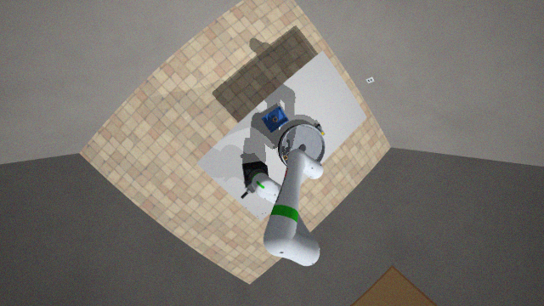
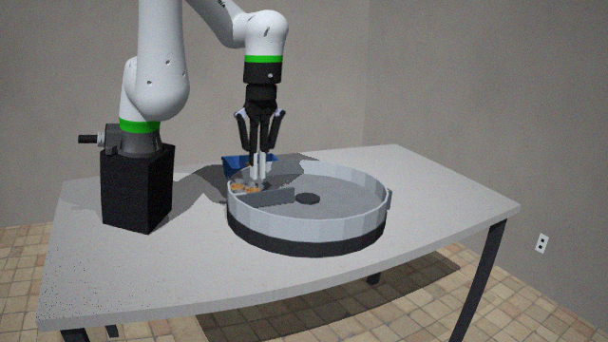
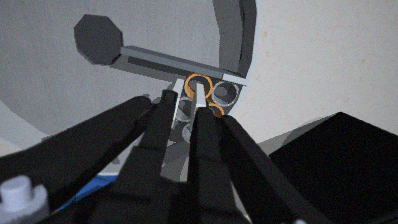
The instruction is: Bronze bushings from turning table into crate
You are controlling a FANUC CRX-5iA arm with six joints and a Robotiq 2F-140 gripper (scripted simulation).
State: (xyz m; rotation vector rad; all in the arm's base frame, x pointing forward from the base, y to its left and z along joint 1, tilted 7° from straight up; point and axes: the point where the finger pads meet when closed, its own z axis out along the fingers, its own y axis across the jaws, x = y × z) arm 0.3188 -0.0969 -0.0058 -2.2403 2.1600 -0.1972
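The round grey turning table (image 2: 304, 228) (image 1: 313, 144) (image 3: 45, 90) holds a cluster of bushings in the corner by its divider wall (image 2: 268, 196) (image 3: 165, 62). Two bronze bushings (image 3: 186, 86) (image 3: 216, 109) (image 2: 237, 187) stand upright among steel bushings (image 3: 226, 93) (image 3: 184, 109). My gripper (image 2: 258, 177) (image 3: 188, 92) points straight down just above this cluster, its tips over the upper bronze bushing. Its fingers stand nearly shut with a narrow gap and hold nothing. The blue crate (image 2: 232, 164) (image 1: 274, 119) (image 3: 85, 192) stands just behind the turning table.
The arm's black pedestal (image 2: 135, 190) (image 3: 340, 165) stands left of the turning table on the white table (image 2: 427, 190). A dark hub (image 2: 308, 198) (image 3: 97, 32) sits at the turning table's centre. The raised rim rings the bushings.
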